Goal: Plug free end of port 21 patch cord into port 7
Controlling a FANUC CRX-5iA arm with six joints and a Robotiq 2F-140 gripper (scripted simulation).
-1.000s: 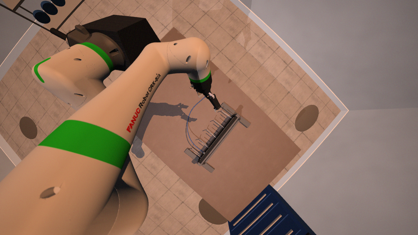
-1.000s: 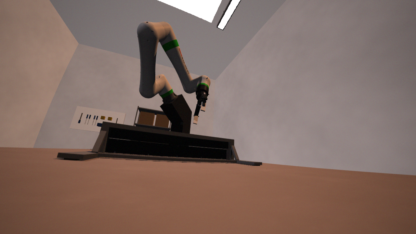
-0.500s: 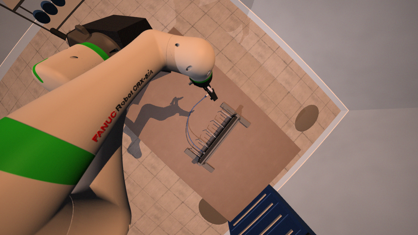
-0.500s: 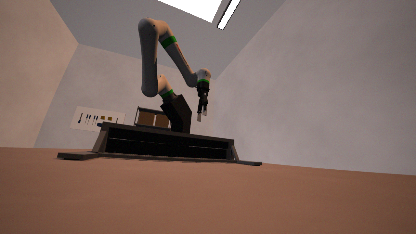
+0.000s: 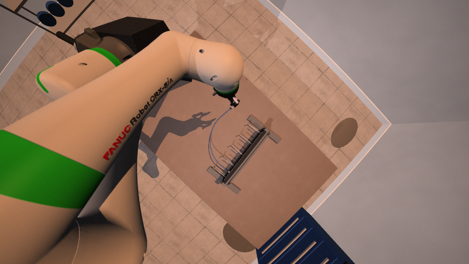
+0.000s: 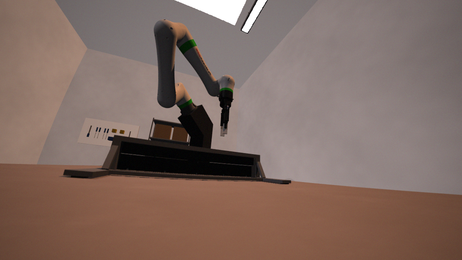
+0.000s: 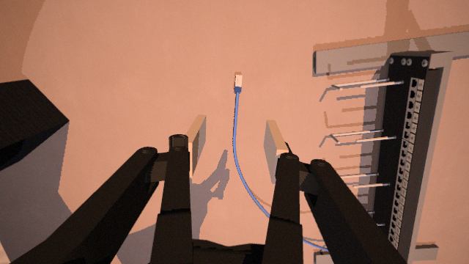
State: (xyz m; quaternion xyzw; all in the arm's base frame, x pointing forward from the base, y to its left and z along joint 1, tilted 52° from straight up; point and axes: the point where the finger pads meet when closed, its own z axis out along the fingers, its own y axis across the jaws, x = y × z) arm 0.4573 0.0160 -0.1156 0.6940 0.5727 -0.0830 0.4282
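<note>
The blue patch cord lies on the brown table in a curve. Its white free plug rests on the table, apart from the rack. Its other end runs into the low end of the black rack. My gripper hangs high above the free end and points straight down. Its fingers stand partly apart with nothing between them. The cord shows through the gap, far below. The port numbers are too small to read.
Thin metal bars stick out from the rack's port side towards the cord. The robot's dark base stands at the table's far end. A blue cabinet stands beyond the table's near corner.
</note>
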